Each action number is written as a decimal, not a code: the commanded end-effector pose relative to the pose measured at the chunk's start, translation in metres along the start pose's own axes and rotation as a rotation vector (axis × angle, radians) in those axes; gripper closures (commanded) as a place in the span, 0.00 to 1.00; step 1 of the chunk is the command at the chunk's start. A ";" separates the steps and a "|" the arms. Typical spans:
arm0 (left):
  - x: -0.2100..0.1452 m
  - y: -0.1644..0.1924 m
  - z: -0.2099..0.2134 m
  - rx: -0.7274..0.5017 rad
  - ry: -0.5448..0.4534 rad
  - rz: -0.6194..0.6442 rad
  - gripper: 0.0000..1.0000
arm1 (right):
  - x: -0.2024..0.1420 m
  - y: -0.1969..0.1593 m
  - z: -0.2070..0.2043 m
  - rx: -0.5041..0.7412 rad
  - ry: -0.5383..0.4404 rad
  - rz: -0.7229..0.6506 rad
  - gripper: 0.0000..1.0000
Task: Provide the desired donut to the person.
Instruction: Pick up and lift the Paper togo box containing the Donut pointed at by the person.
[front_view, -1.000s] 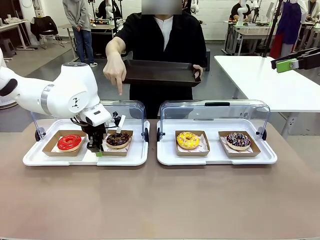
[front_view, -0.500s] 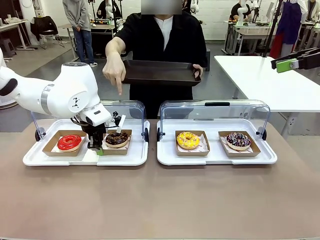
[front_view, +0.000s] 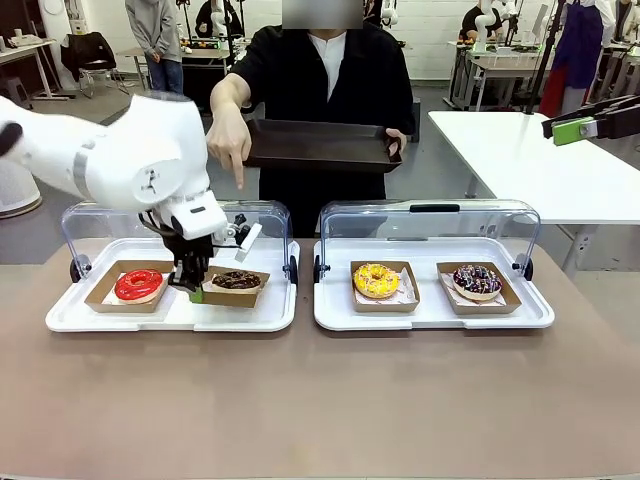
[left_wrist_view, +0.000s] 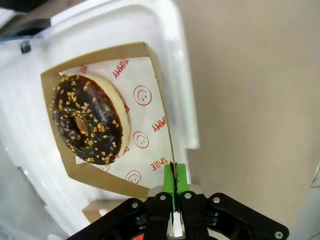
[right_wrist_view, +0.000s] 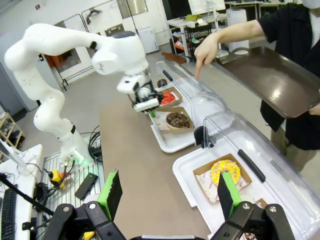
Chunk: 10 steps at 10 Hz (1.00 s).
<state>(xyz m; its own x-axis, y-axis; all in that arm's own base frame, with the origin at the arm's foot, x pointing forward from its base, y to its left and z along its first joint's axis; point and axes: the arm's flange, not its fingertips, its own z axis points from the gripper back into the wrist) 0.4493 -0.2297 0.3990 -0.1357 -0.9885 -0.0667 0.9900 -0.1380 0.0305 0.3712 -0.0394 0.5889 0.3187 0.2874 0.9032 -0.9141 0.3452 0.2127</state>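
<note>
1. Cardboard tray (front_view: 250, 293) carrying chocolate donut (front_view: 237, 280): pinched edge raised over white tray (front_view: 100, 320), left part of worktop (front_view: 320, 400).
2. Left gripper (left_wrist_view: 174, 182): clenched on cardboard tray's thin wall.
3. Right gripper (right_wrist_view: 170, 192): released, empty, well apart.
4. Person's hand (front_view: 230, 150): pointing down toward chocolate donut; dark serving tray (front_view: 325, 148) held beyond.
5. Handling advice: lift slowly, level the cardboard, clear the open lid (front_view: 265, 215), carry to dark serving tray; edge-pinch likely to sag if swung.

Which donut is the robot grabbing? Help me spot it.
On the left white tray, find the cardboard boat nearer the table's middle, its edge pinched by the left gripper. Its donut is chocolate with nut crumbs; the neighbour is glossy red.
</note>
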 end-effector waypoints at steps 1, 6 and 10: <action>0.001 -0.041 0.055 -0.005 0.004 -0.026 1.00 | 0.001 -0.001 -0.002 0.011 -0.030 0.010 0.00; 0.015 -0.106 0.160 -0.030 0.013 -0.001 1.00 | 0.001 -0.001 -0.002 0.011 -0.030 0.010 0.00; 0.008 -0.092 0.235 0.145 0.038 0.111 1.00 | 0.001 -0.001 -0.002 0.011 -0.030 0.010 0.00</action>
<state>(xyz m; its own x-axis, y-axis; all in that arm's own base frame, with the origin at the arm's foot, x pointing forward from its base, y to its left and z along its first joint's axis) 0.3325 -0.2379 0.6268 -0.0669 -0.9943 -0.0829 0.9838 -0.0795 0.1608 0.3712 -0.0394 0.5888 0.3189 0.2875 0.9031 -0.9141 0.3451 0.2129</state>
